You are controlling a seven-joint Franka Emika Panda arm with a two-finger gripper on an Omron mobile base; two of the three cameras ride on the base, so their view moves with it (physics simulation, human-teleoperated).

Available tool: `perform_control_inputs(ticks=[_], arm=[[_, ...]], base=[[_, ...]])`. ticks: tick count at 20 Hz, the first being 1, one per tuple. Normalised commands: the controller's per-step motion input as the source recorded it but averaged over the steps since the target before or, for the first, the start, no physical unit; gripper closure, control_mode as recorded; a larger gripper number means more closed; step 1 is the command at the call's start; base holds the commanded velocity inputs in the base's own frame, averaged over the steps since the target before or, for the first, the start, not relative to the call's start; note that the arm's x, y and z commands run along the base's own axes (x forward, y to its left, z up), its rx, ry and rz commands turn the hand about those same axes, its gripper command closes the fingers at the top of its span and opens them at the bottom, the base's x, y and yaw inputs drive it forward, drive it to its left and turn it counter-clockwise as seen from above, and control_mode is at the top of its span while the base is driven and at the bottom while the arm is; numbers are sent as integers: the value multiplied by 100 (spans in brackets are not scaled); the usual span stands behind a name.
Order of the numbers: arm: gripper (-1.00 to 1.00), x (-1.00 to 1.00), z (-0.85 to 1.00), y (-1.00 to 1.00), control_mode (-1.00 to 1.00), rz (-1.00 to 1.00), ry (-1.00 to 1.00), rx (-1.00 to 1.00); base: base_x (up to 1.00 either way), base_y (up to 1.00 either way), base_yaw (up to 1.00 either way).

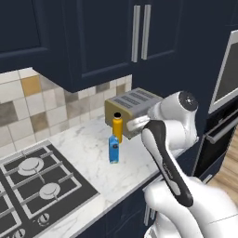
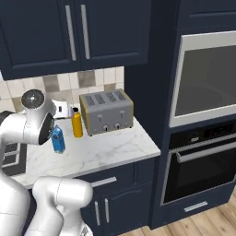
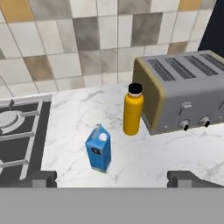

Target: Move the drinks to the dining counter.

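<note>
Two drinks stand upright on the marble counter (image 1: 88,139) between the gas stove and the toaster. One is a blue gable-top carton (image 1: 114,148) (image 2: 58,139) (image 3: 99,149). The other is a taller yellow-orange bottle with a black cap (image 1: 117,127) (image 2: 77,123) (image 3: 132,113), close beside the toaster's end. My gripper (image 3: 113,178) hovers above and in front of them, jaws wide open and holding nothing, with the carton nearest. The dining counter is out of view.
A boxy steel toaster (image 1: 132,106) (image 2: 107,111) (image 3: 186,92) sits at the back right of the counter. The gas stove (image 1: 37,181) (image 3: 17,131) lies to the left. A wall oven (image 2: 207,78) stands right of the counter, navy cupboards hang above, and a tiled wall is behind.
</note>
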Motion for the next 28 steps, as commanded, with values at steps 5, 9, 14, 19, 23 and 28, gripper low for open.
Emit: perform_control_inputs(ticks=[5, 9, 14, 19, 23, 28], arm=[[-100, 0, 0, 45, -100, -2, 23, 6], [-100, 0, -5, 45, -100, -7, 17, 3], [-100, 2, -27, 25, -100, -14, 5, 1], [-100, 11, -51, 9, -100, -12, 0, 0], [-100, 23, -43, 0, -100, -11, 0, 0], [-100, 44, -15, 0, -100, -8, 0, 0]], base=[[0, 0, 0], [0, 0, 0], [0, 0, 0], [0, 0, 0], [0, 0, 0], [0, 0, 0]])
